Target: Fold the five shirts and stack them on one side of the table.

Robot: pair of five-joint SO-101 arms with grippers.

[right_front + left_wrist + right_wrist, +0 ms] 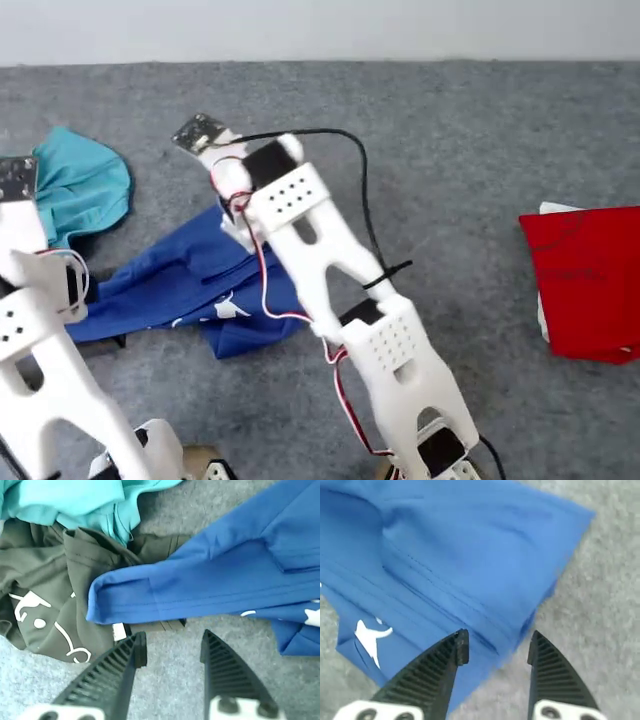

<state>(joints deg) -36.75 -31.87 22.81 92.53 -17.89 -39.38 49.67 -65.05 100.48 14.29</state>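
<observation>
left pincer [173, 641] parted, beside blue shirt [225, 580] sleeve | right pincer [500, 639] parted, over its edge

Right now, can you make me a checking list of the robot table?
Surface: grey felt-like table.
Job's things: crumpled blue shirt with white print mid-table; teal shirt at left, overlapping a dark shirt with white print; folded red shirt at right edge, on white cloth.
Clutter: nothing seen.
Grippers: left gripper open beside the blue shirt's sleeve; right gripper open over its edge.
Cables: black cable and red wire along the right arm.
Surroundings: white wall behind.
</observation>
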